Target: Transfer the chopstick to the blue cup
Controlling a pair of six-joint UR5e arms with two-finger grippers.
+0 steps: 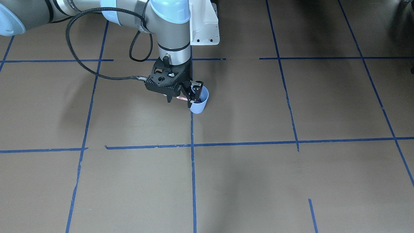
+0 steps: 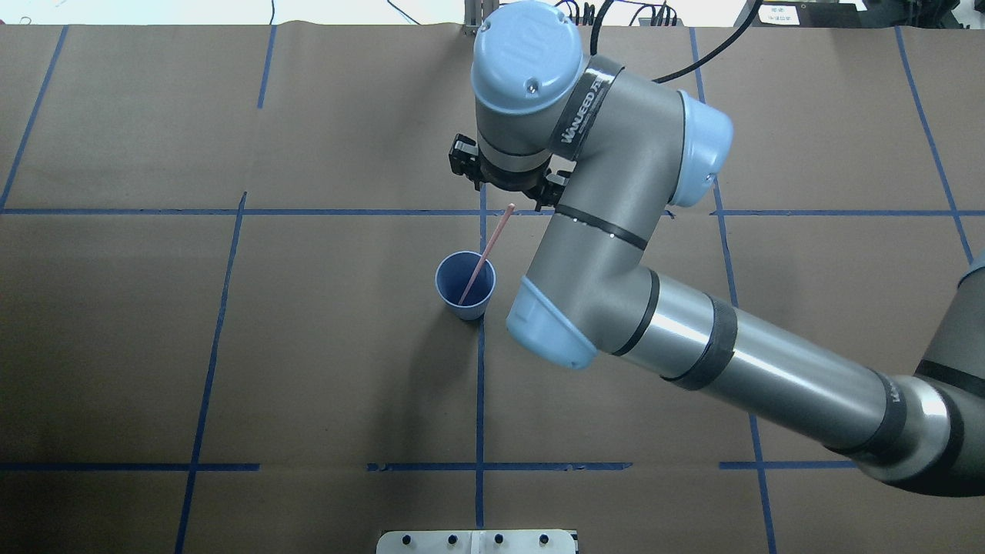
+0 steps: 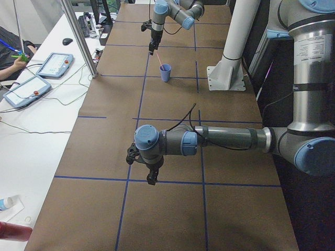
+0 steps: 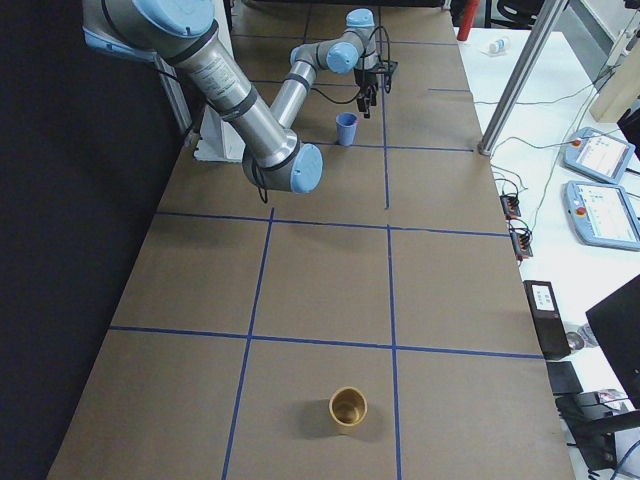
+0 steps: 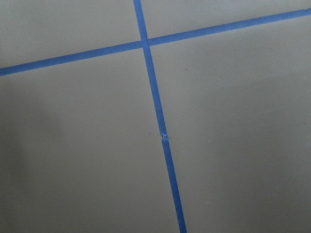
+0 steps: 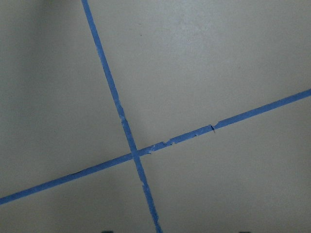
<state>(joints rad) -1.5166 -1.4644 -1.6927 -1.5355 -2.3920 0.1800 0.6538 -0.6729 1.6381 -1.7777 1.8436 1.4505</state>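
The blue cup [image 2: 459, 309] stands upright on the brown paper near the table's middle and also shows in the front-facing view [image 1: 199, 106]. A pale pink chopstick [image 2: 485, 258] leans in it, lower end inside the cup, upper end up by my right gripper. My right gripper [image 1: 179, 98] hangs just beside the cup's rim, its jaws spread apart with the stick's upper part [image 1: 181, 97] between them and not clamped. My left gripper [image 3: 152, 177] hovers low over the table far from the cup. It shows only in the left side view, so I cannot tell whether it is open or shut.
A brown-gold cup [image 4: 348, 408] stands alone at the table's other end. The white arm pedestal [image 1: 203, 29] sits just behind the blue cup. Blue tape lines grid the paper. Tablets [image 3: 57, 63] and cables lie on the side table.
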